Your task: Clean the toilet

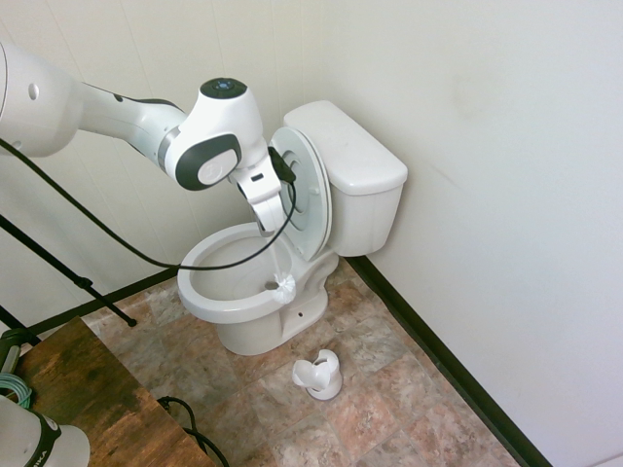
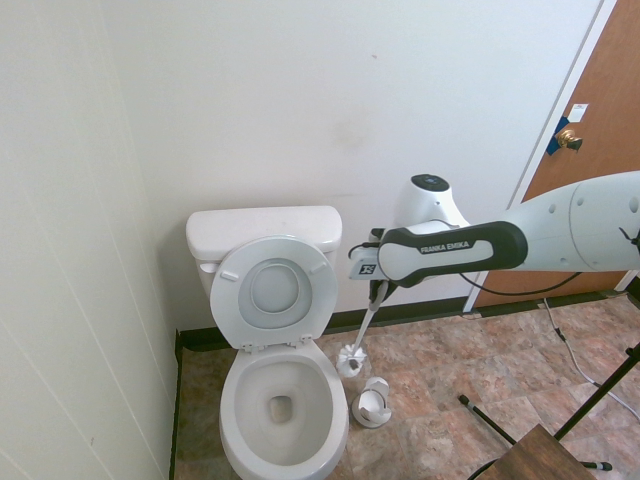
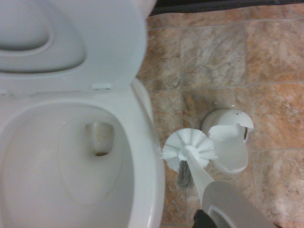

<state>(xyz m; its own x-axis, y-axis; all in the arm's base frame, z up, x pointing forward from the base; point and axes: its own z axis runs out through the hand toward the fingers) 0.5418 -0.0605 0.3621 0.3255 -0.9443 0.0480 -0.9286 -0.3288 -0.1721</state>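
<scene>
The toilet [image 2: 285, 400] stands against the back wall with its lid [image 2: 272, 292] raised against the tank [image 1: 350, 156] and its bowl [image 3: 71, 161] open. My gripper [image 2: 378, 290] is shut on the handle of a white toilet brush. The brush hangs down at a slant. Its bristle head [image 2: 350, 360] hovers just outside the bowl's rim, on the side where the brush holder stands. In the wrist view the brush head [image 3: 187, 149] shows between the rim and the holder. From the first exterior view, the gripper [image 1: 265, 219] is off the bowl's near side, with the brush head [image 1: 284, 285] at rim height.
A small white brush holder [image 2: 373, 402] stands empty on the tiled floor beside the toilet's base [image 1: 319, 375]. A wooden table corner [image 1: 88, 389] is near the camera. A brown door [image 2: 600, 150] is at the right, with a black baseboard [image 1: 438, 360] along the walls.
</scene>
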